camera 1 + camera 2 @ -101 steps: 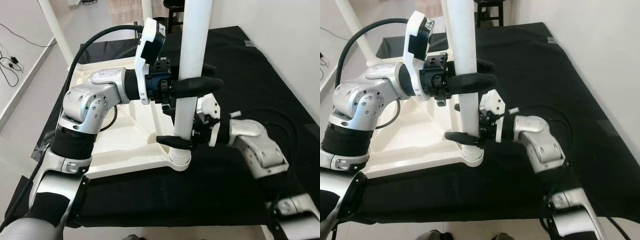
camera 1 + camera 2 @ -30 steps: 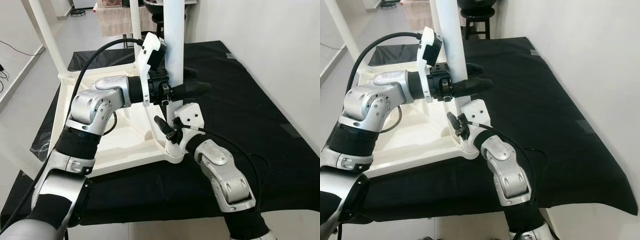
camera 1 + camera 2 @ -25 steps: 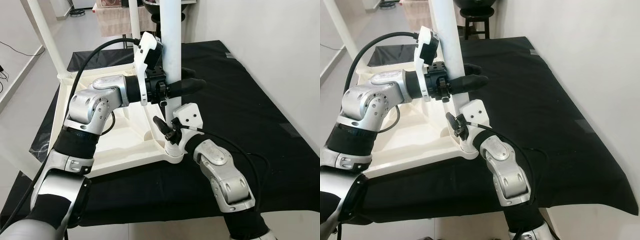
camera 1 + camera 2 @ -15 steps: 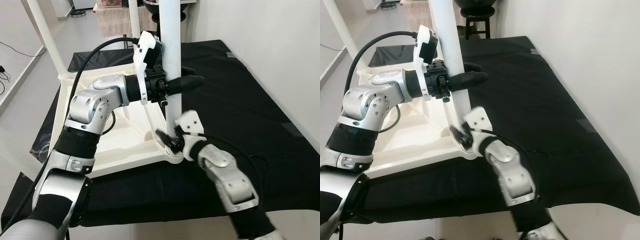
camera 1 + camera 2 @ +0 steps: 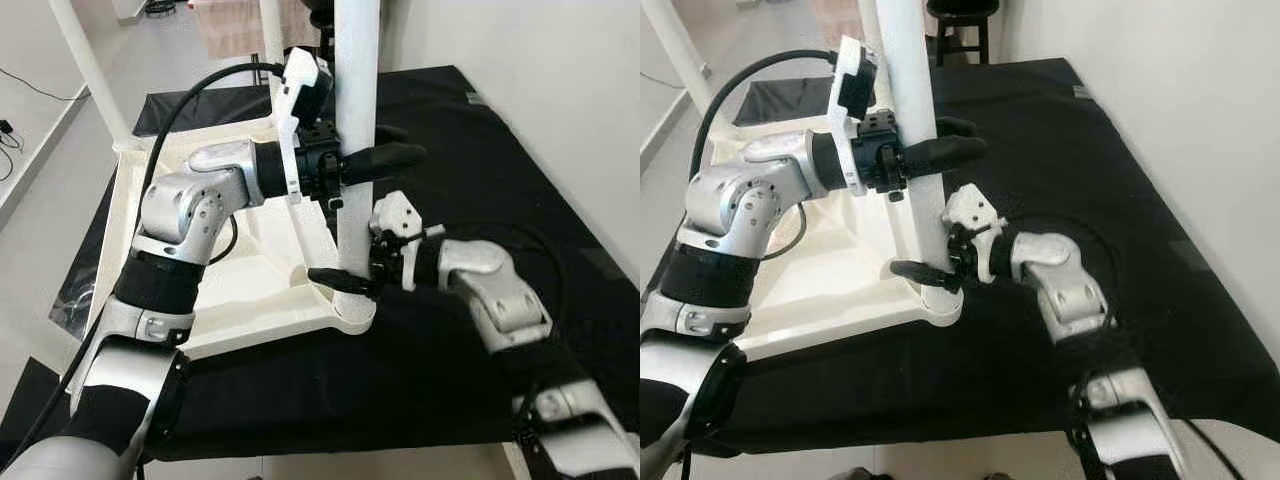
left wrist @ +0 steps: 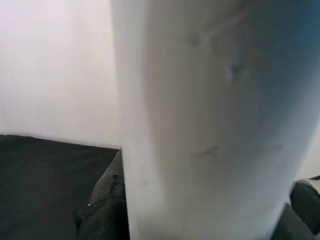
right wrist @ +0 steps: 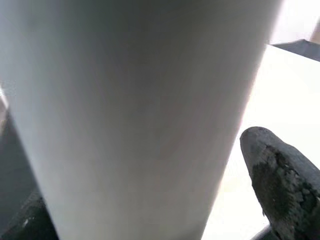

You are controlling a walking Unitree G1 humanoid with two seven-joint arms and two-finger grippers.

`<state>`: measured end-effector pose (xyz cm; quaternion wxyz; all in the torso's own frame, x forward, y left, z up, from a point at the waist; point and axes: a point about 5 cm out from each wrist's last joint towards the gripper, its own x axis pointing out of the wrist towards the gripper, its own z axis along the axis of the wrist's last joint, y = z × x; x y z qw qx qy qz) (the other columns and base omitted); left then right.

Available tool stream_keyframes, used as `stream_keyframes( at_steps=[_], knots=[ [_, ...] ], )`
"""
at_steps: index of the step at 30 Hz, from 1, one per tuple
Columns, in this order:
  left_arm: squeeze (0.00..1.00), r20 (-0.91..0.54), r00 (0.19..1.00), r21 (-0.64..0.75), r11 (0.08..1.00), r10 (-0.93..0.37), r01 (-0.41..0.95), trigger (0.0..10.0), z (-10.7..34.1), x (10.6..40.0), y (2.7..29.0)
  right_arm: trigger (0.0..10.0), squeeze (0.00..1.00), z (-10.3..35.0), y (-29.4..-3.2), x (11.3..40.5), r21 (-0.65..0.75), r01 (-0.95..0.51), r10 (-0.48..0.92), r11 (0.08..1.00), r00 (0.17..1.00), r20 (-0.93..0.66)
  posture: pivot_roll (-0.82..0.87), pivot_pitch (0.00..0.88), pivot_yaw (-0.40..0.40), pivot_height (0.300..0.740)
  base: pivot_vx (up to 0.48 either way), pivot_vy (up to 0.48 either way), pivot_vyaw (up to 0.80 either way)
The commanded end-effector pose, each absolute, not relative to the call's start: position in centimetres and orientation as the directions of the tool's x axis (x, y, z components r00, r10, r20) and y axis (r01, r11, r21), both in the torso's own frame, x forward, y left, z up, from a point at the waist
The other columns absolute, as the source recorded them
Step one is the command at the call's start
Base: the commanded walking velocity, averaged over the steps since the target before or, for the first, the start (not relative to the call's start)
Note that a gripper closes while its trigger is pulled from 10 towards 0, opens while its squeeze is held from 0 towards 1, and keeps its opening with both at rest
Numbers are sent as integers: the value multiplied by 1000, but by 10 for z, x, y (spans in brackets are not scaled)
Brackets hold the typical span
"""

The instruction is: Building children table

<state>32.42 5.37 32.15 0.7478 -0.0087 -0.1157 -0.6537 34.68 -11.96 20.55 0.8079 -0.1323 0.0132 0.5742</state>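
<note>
Left eye view | white round table leg (image 5: 356, 120) (upright) | left tool clasps it, right tool open around it

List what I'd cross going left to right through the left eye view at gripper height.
White tabletop rim → left arm's silver elbow → left wrist camera → white table leg → right wrist camera → right silver forearm → black cloth.
</note>
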Motion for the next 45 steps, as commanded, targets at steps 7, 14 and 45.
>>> stream_keyframes(
  at_steps=[7, 14, 45],
  knots=[
    [0, 127, -13, 142, 6, -992, 990, 0, 313, 311, 31, 0, 0, 225, -99, 353, -192, -958, 970, 215, 233, -76, -8, 68, 44, 740, 0, 0, 0],
    [0, 98, -57, 160, -41, -994, 986, 0, 313, 310, 25, 0, 0, 221, -97, 353, -170, -973, 984, 158, 170, -55, -22, 67, 53, 740, 0, 0, 0],
    [0, 132, 332, 141, 349, -934, 927, 10000, 314, 350, 53, 0, 0, 116, -84, 318, -9, -395, 387, 919, 904, -181, 28, 72, 8, 740, 0, 0, 0]
  ],
)
